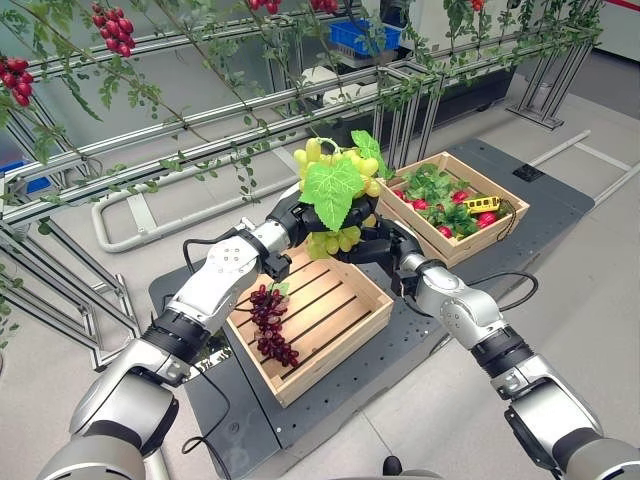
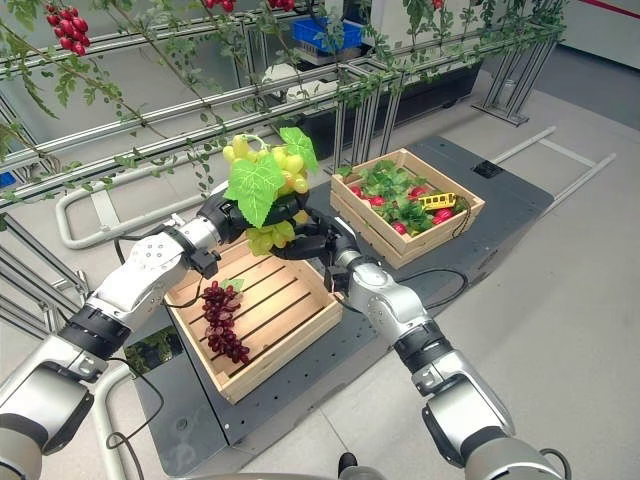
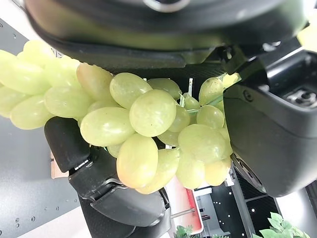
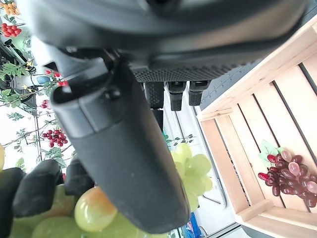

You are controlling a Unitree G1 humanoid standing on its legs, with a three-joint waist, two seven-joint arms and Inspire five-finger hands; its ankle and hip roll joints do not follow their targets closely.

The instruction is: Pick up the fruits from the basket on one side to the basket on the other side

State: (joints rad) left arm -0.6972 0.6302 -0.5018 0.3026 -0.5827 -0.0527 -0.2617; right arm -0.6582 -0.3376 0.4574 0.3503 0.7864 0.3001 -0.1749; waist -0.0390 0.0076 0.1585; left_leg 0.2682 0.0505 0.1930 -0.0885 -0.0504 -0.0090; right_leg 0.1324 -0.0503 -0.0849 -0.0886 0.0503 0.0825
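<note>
A bunch of green grapes (image 1: 340,240) with big leaves hangs above the far edge of the near wooden crate (image 1: 330,365). My left hand (image 1: 290,215) is curled round it from the left, and the grapes (image 3: 148,114) sit between its fingers and thumb. My right hand (image 1: 385,248) comes in from the right, its fingers stretched behind the bunch and its thumb (image 4: 124,163) beside the grapes (image 4: 193,168). A purple grape bunch (image 1: 270,320) lies in the near crate. The far crate (image 1: 490,235) holds leaves, red fruits and a yellow piece.
Both crates stand on a dark platform (image 1: 230,420). Behind them runs a metal frame (image 1: 200,140) hung with vines and red berry clusters (image 1: 115,30). A blue bin (image 1: 362,38) sits far back. Grey floor lies to the right.
</note>
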